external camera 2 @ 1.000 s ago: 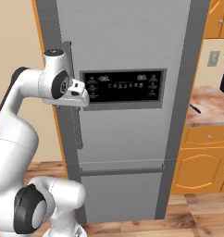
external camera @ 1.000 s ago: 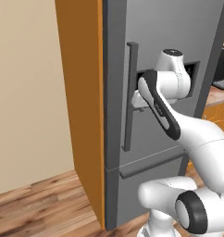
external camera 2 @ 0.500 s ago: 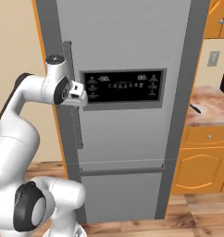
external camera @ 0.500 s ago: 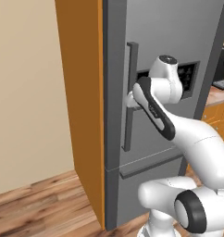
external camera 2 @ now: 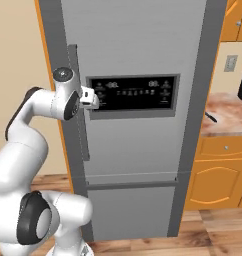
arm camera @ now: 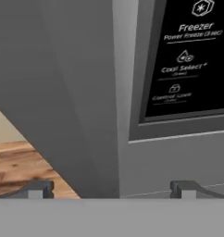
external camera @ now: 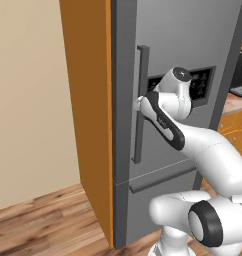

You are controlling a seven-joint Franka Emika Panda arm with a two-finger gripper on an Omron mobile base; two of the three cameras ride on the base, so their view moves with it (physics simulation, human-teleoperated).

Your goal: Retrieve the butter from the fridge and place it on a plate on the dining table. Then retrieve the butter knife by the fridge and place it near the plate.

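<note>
The end effector [arm camera: 112, 189], jaws spread wide, has closed in on the fridge's [external camera 2: 143, 60] vertical bar handle [external camera: 141, 100] over the last second and now probably straddles it. The door stays shut, so the butter is presumably inside, unseen.

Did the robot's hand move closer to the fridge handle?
Yes. The gripper slid left toward the fridge handle, away from the black panel.

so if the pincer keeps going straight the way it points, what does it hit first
Most likely the fridge's vertical bar handle, which stands between the open pincer tips in the hand view; the fridge door lies just behind it.
</note>
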